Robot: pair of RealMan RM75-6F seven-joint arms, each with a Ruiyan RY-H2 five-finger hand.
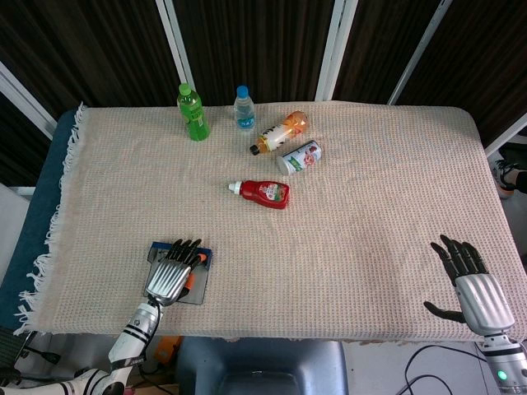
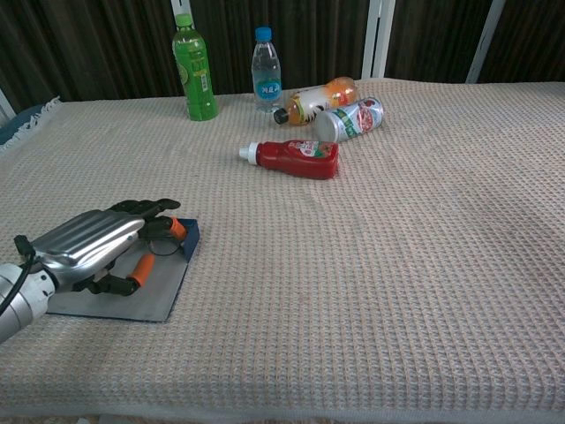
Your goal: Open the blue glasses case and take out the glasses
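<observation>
The blue glasses case (image 1: 202, 257) lies open near the table's front left, its grey inside (image 2: 132, 300) facing up. My left hand (image 1: 169, 278) rests palm down on it, fingers curled over the thin dark-framed glasses (image 2: 139, 269). The orange parts are the tips of my thumb and finger (image 1: 190, 281), and most of the frame is hidden under the hand (image 2: 93, 240). My right hand (image 1: 473, 288) lies at the front right edge with fingers spread, holding nothing. The chest view does not show it.
At the back stand a green bottle (image 1: 192, 113) and a water bottle (image 1: 244, 108). A juice bottle (image 1: 280, 132), a can (image 1: 299, 156) and a red ketchup bottle (image 1: 265, 192) lie near the middle. The case sits close to the front edge of the cloth.
</observation>
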